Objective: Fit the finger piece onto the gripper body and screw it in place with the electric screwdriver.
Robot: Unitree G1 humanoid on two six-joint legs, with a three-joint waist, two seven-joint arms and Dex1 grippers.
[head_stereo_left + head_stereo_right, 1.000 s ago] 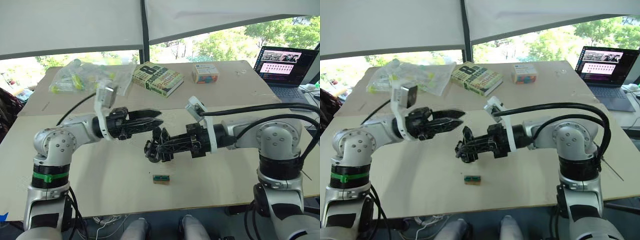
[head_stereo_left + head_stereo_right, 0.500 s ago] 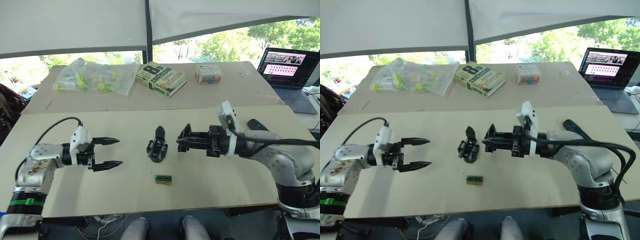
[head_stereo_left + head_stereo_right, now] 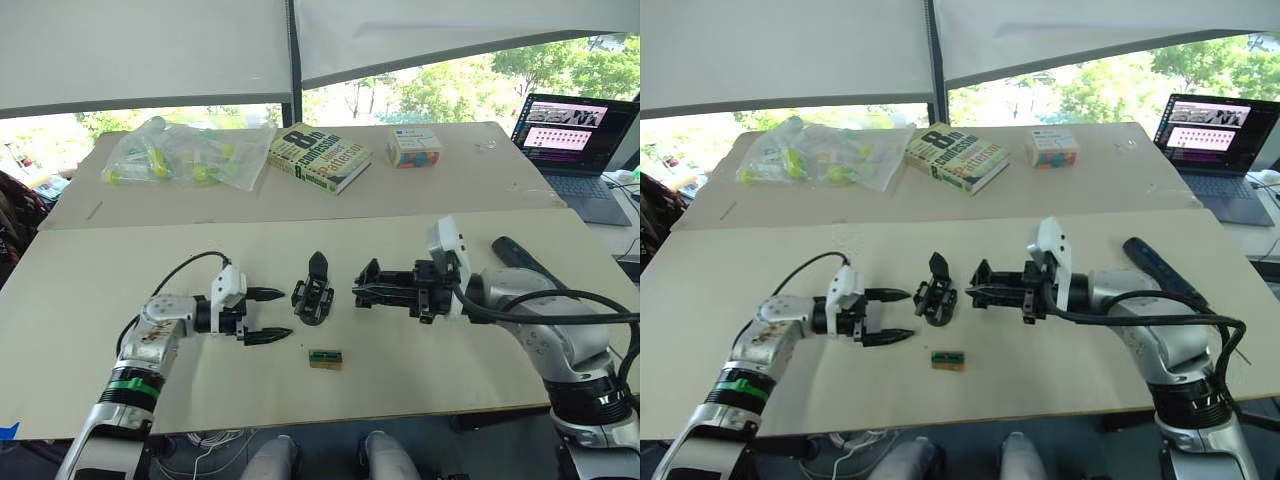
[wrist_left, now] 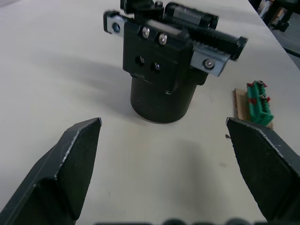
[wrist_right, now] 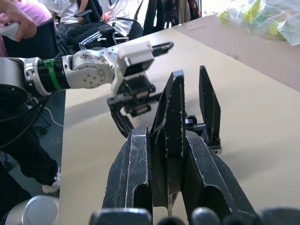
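Note:
The gripper body stands upright on the table's middle, its pointed black finger sticking up. My left gripper lies low on the table just left of it, open, with the body a short way beyond its fingertips. From the right, my right gripper points at the body with a small gap, shut on the black tapered finger piece. The electric screwdriver lies on the table behind my right arm.
A small green terminal block lies in front of the gripper body. At the back are a plastic bag, a book, a small box and a laptop. Seated people show past the table's edge.
My left gripper has come down and moved right, close beside the gripper body, still open. My right gripper let the body stand, pulled back right, and now holds still.

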